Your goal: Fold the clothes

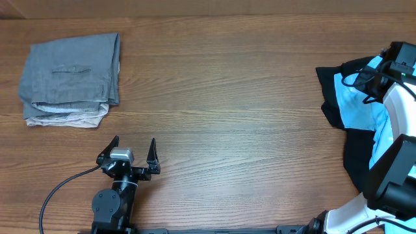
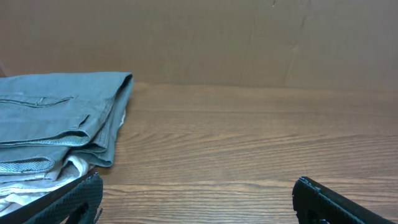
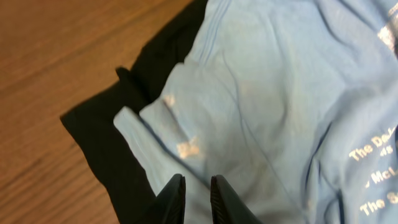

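Right tool: jaws almost together, low over a crease of the light blue T-shirt. I cannot tell whether any cloth is pinched between them.
Left tool: released, jaws spread wide, holding nothing. It sits near the front edge, well apart from the clothes.
T-shirt: rumpled at the right end of the worktop, lying on top of the black garment, with white lettering showing along one side.
Black garment: bunched under and beside the T-shirt, partly hidden by the right arm.
Done so far: by the look of it, nothing; neither piece shows a neat fold.
Left to do: likely all of it, meaning draw each piece out, lay it flat and fold it.
Other pile: grey trousers folded on a beige garment at the far left.
Surface: brown wood grain, matt.
Room: a plain brown wall behind the worktop, in the left wrist view.
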You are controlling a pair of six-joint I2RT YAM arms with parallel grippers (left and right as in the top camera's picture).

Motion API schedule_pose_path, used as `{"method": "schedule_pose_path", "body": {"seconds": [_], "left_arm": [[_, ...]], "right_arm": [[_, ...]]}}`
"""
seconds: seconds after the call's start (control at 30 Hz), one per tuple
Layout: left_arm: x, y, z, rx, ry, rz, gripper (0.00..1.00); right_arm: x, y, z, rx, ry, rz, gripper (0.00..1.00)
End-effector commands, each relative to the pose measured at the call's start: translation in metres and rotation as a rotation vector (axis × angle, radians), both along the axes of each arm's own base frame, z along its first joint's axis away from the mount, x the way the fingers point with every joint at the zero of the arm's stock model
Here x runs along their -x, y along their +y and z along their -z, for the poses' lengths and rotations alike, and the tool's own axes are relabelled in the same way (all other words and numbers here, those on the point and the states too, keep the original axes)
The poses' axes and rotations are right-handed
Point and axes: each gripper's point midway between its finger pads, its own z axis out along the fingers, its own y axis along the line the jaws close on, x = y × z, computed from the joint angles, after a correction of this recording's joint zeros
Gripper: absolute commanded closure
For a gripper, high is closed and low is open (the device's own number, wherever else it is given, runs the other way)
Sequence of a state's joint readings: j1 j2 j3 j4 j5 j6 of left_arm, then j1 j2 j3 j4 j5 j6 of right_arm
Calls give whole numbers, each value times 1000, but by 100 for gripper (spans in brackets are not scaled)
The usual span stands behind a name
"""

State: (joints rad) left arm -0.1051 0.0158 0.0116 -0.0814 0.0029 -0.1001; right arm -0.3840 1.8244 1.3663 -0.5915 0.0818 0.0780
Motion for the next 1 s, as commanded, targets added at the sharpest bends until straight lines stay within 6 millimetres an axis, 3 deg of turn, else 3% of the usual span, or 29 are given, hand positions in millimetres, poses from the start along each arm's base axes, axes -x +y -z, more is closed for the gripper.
{"method": "schedule_pose_path", "body": {"seconds": [0.0,0.17,0.5,0.97], "left_arm": [[0,0,-1,-18,-11,-2,0],[0,0,-1,-18,-11,-2,0],[0,0,-1,-18,-11,-2,0],[0,0,-1,-18,-11,-2,0]], "right_arm": [[-15,2,-2,-20,-41,-25,81],[-23,4,14,-45,-39,-40,78],[-26,11,61,-56,45,-157,50],[-40,2,55,1,-5,-170,47]]}}
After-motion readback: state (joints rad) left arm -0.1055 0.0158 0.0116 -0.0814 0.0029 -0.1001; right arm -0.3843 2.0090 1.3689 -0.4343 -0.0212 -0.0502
